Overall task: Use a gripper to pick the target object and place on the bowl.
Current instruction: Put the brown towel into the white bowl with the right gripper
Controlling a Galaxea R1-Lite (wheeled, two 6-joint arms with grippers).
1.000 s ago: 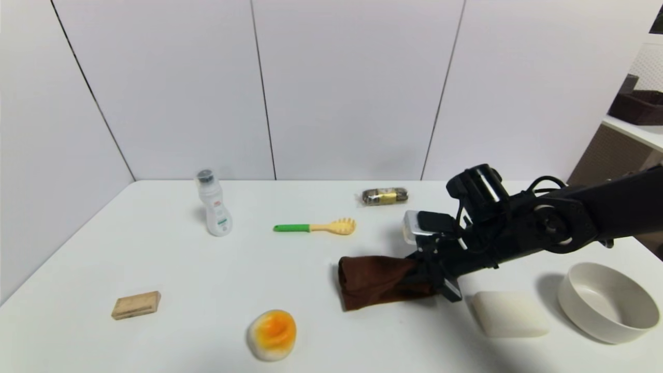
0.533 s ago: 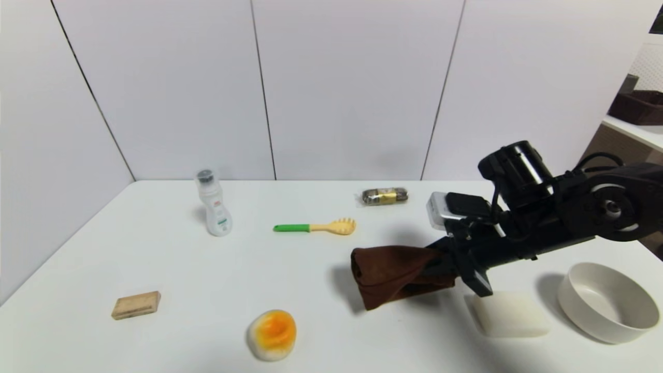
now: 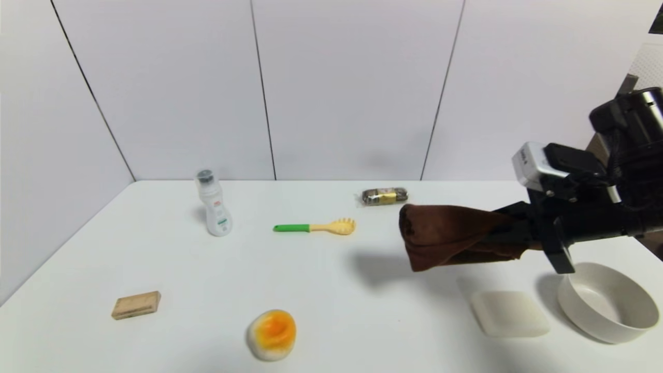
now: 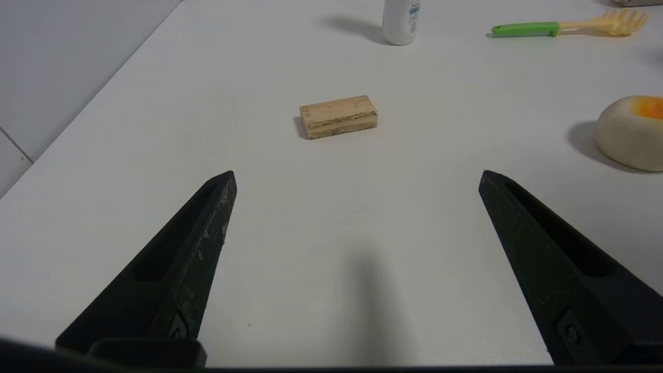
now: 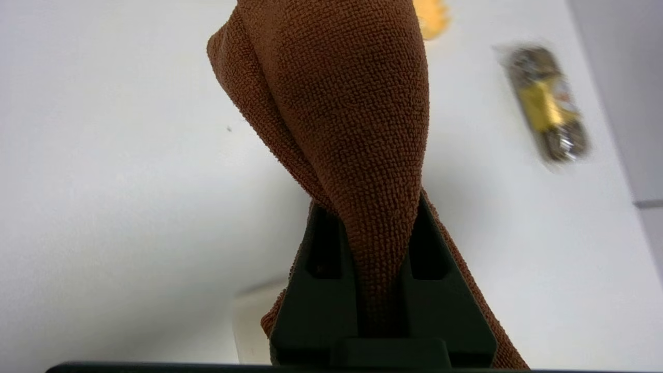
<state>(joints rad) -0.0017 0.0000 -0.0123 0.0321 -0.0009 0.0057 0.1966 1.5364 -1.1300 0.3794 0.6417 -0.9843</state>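
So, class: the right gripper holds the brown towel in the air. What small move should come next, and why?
Probably carry the brown towel toward the robot's right until it hangs over the bowl. The right gripper is shut on it, clear of the table, and the bowl lies lower and further right.

White table sitting against a panelled corner.
Pale wall panels, split by dark vertical seams, are rising behind it; a shelf is showing at far right, soft shadows falling on the tabletop.

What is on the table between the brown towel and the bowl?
In the head view, a white soap-like block lies below and between the held towel and the bowl.
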